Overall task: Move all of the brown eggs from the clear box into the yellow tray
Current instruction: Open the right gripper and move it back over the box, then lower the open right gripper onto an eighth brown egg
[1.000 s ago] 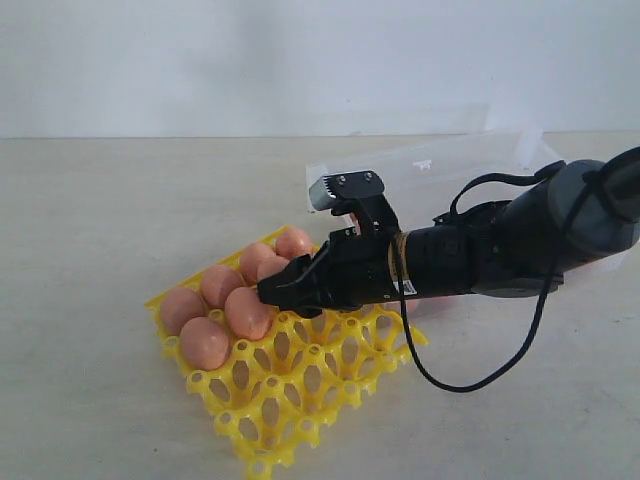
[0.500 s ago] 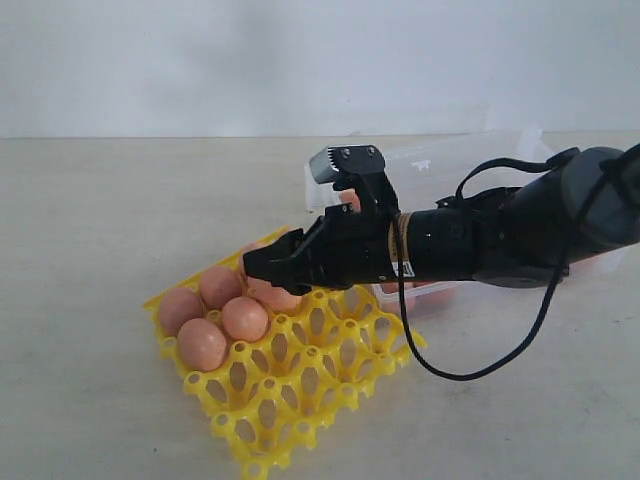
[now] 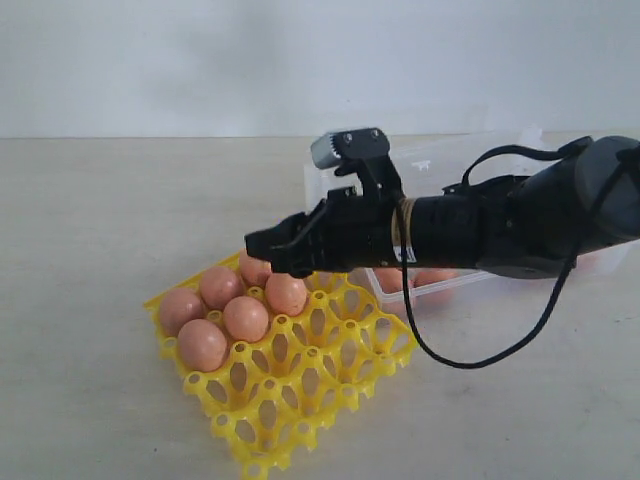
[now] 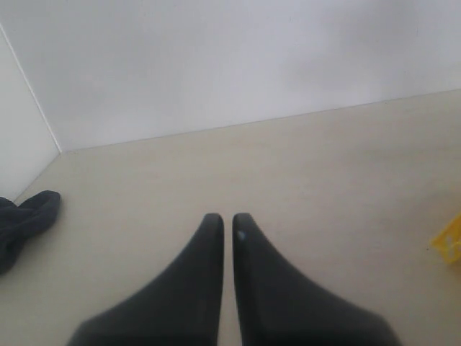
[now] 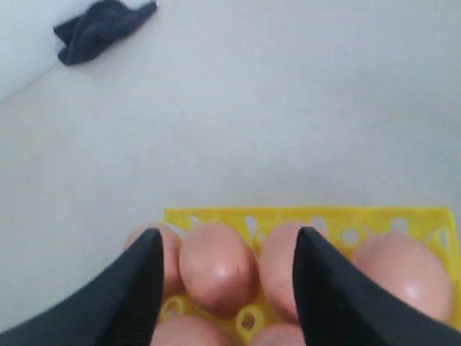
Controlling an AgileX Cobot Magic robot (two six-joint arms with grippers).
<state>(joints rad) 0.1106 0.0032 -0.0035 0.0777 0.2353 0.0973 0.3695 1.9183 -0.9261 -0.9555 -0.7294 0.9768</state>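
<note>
Several brown eggs sit in the cups along the far-left side of the yellow tray. My right gripper hovers just above them, open, with nothing between its fingers. In the right wrist view the right gripper stands over the eggs and the yellow tray, clear of both. The clear box lies behind the right arm, and more eggs show through its front wall. My left gripper is shut over bare table, with a corner of the yellow tray at the frame edge.
A dark cloth lies on the table far from the tray; it also appears in the left wrist view as a dark cloth. The right arm's black cable loops down in front of the box. A white wall backs the table.
My right gripper has risen from the tray's cups, leaving a brown egg seated in a cup beside the others. The left gripper shows no earlier frame.
</note>
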